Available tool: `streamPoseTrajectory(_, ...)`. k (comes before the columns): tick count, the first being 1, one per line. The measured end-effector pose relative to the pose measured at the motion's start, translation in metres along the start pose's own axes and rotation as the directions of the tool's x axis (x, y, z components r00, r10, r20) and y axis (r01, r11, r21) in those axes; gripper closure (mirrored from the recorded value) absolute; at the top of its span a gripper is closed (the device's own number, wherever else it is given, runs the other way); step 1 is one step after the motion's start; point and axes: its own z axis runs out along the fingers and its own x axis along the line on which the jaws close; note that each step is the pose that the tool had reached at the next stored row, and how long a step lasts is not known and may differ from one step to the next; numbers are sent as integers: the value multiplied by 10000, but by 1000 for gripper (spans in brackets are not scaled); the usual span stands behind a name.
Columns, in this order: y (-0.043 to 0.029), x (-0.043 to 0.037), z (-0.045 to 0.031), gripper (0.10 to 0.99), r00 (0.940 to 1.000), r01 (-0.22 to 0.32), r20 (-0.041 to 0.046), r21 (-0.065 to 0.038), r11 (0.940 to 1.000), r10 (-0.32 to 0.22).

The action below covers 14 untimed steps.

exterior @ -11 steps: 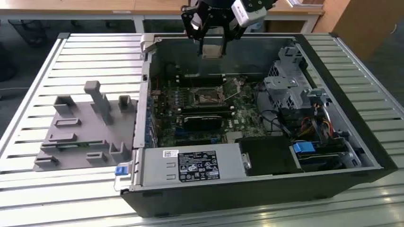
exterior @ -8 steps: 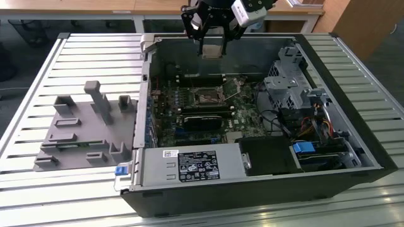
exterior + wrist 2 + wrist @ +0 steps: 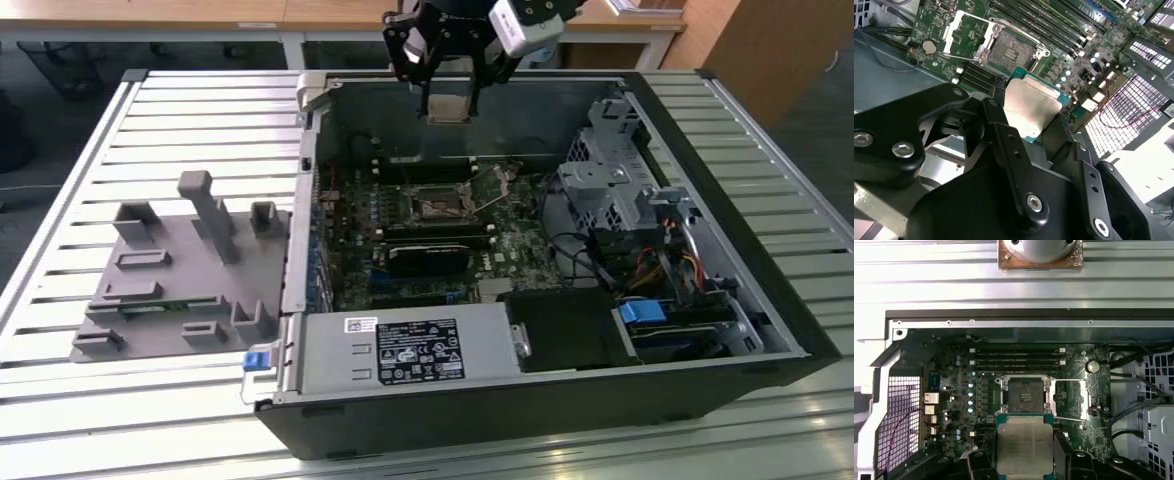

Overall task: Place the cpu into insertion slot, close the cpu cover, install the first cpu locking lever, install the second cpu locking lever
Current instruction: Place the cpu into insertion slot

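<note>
the cpu (image 3: pixel 1031 107) is pinched by its edges between the black fingers of the gripper (image 3: pixel 450 95), its dull silver top showing in both wrist views. in the exterior view it hangs at the top centre of the frame, over the far side of the open computer case (image 3: pixel 534 400), well apart from the green motherboard (image 3: pixel 350 215). the insertion slot (image 3: pixel 1026 395) sits near the frame's middle, its dark centre exposed. the cpu cover (image 3: pixel 1070 381) is swung open, lying just beside the slot. the case rests on a slatted metal table (image 3: pixel 160 100), with a grey plastic fixture (image 3: pixel 174 270) at the left of the frame.
</note>
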Motion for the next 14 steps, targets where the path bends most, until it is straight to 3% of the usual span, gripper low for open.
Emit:
streamPoseTrajectory(7, 0, 0, 2, 545, 9986, -525, 47, -10, 9986, 526)
streamPoseTrajectory(14, -1, 0, 5, 545, 9887, -1495, 133, -22, 9888, 1496)
